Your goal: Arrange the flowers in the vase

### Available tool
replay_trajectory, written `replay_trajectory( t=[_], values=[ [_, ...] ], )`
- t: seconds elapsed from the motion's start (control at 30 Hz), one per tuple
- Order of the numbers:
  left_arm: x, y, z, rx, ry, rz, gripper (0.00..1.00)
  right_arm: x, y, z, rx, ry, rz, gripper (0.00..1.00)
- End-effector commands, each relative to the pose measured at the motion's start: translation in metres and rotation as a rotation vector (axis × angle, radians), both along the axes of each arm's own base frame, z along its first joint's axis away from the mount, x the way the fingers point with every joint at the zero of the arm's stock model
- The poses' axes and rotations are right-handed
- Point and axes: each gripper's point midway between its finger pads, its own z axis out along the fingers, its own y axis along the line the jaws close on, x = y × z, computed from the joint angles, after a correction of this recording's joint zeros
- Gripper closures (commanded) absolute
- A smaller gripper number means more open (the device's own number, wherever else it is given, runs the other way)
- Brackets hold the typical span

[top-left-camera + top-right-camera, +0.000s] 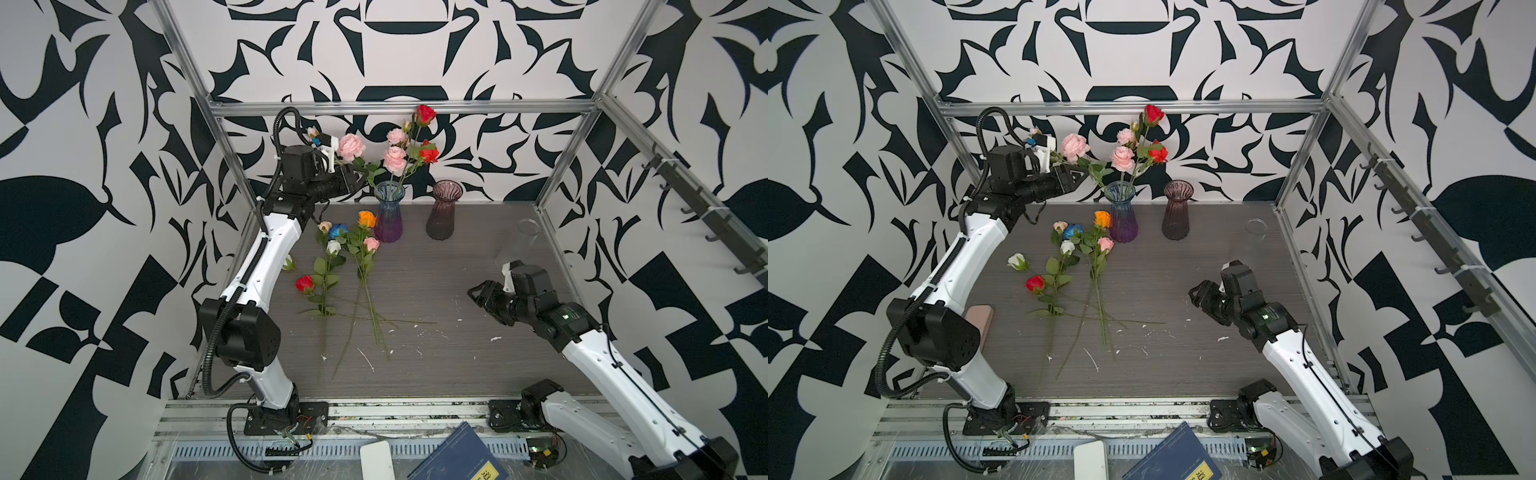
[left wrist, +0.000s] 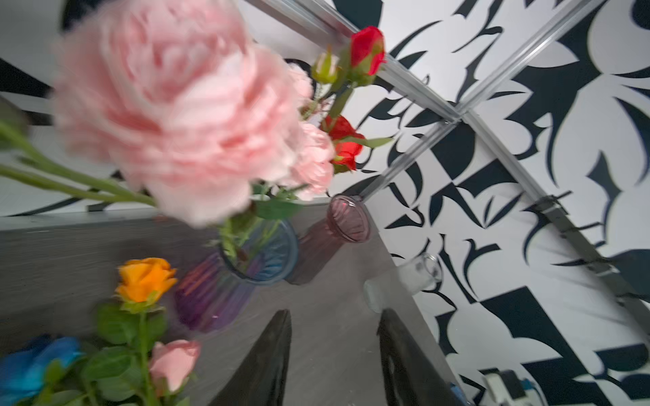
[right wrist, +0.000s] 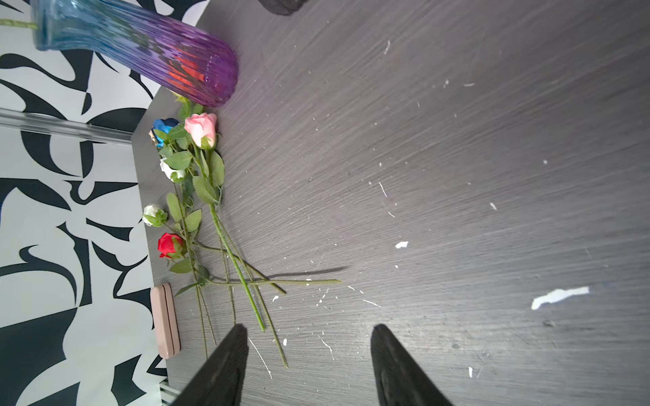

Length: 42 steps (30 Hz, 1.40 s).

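While my left gripper (image 2: 334,316) is hovering high at the back of the table (image 1: 436,353), its jaws are standing apart with nothing between them. It is hanging at about 9 o'clock of the mouth of the blue-and-purple vase (image 1: 388,216), just beside the stems of the pink spray (image 1: 351,146). The spray is leaning out toward 10 o'clock, I judge because the long stems are pivoting on the narrow neck, so it is needing no grip from me. The red roses (image 1: 425,113) are standing in the same neck, tipping toward 1 o'clock for the same reason.

Below, at 10 o'clock of the table's middle, the loose roses (image 1: 332,266) are lying flat, heads pointing to 12 o'clock beside the vase foot and bare stems crossing toward 6 o'clock (handy, since the bare ends are the easy place to pinch).

At 3 o'clock of the filled vase, near but apart, the mauve vase (image 1: 444,212) is standing empty, and a clear glass jar (image 1: 519,245) is sitting further toward 4 o'clock by the edge.

At 3 o'clock of the table, my right gripper (image 3: 310,328) is hovering low, fingers spread and empty, facing 9 o'clock toward those stem ends, probably lining up the next pick.
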Motion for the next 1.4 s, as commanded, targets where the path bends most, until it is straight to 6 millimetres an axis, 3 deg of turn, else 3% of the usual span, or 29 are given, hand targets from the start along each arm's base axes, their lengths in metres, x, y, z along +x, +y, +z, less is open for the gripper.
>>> replay_trajectory(
  t=[0.0, 0.13, 0.23, 0.3, 0.37, 0.43, 0.63, 0.77, 0.9, 0.97, 1.07, 1.37],
  values=[
    [-0.048, -0.021, 0.008, -0.085, 0.055, -0.107, 0.55, 0.002, 0.000, 0.013, 0.023, -0.049, -0.005, 0.40],
    [-0.101, -0.041, 0.013, -0.108, 0.036, -0.156, 0.54, -0.001, 0.000, 0.002, -0.006, -0.030, 0.020, 0.39],
    [-0.141, -0.076, 0.018, -0.077, 0.006, -0.246, 0.51, 0.003, 0.003, -0.007, -0.019, -0.015, 0.040, 0.39],
    [-0.153, -0.103, 0.018, -0.038, -0.004, -0.297, 0.48, 0.008, 0.008, -0.008, -0.019, -0.009, 0.062, 0.39],
    [-0.149, -0.128, 0.014, 0.017, -0.007, -0.345, 0.48, 0.014, 0.014, -0.006, -0.010, -0.007, 0.082, 0.38],
    [-0.134, -0.150, 0.012, 0.074, -0.021, -0.376, 0.48, 0.019, 0.017, -0.002, -0.007, -0.010, 0.094, 0.38],
    [-0.057, -0.206, -0.014, 0.194, -0.140, -0.407, 0.47, 0.018, 0.016, 0.000, -0.020, -0.010, 0.102, 0.38],
    [0.007, -0.226, -0.026, 0.182, -0.291, -0.293, 0.46, 0.015, 0.016, -0.007, -0.004, -0.003, 0.094, 0.38],
    [0.055, -0.227, -0.024, 0.115, -0.347, -0.150, 0.36, 0.013, 0.014, -0.016, -0.007, 0.018, 0.080, 0.38],
    [0.079, -0.226, -0.040, 0.094, -0.329, -0.086, 0.31, 0.011, 0.014, -0.018, -0.010, 0.029, 0.080, 0.38],
    [0.106, -0.216, -0.054, 0.047, -0.299, -0.006, 0.31, 0.011, 0.012, -0.020, -0.017, 0.033, 0.075, 0.38],
    [0.144, -0.191, -0.046, 0.042, -0.448, 0.221, 0.30, 0.013, 0.019, -0.033, 0.021, 0.076, 0.072, 0.38]
  ],
)
